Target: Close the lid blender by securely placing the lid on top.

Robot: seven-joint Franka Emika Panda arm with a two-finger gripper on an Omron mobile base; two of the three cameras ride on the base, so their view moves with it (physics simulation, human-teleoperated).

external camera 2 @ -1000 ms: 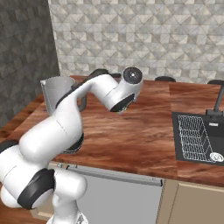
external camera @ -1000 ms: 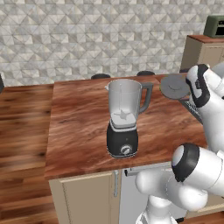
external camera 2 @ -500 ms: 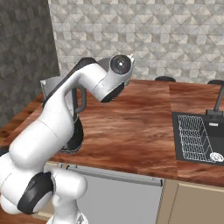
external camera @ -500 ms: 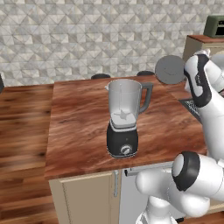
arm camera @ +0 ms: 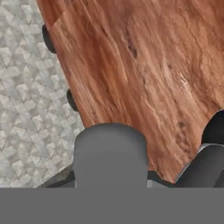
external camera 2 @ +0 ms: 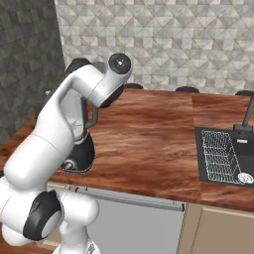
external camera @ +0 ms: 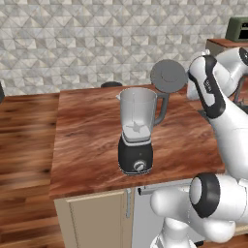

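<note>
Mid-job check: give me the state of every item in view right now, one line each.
lid: held up in the air, tilted on edge, right of and above the jar rim.
blender: upright on the counter, jar open, no lid on.
gripper: shut on the lid.
sink: wire rack inside.

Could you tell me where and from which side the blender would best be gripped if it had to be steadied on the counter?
Grip the blender by its grey handle, coming from its right, the arm's side. The handle juts out from the upright clear jar as a narrow loop, while the jar and rounded black base look too wide for the gripper.
</note>
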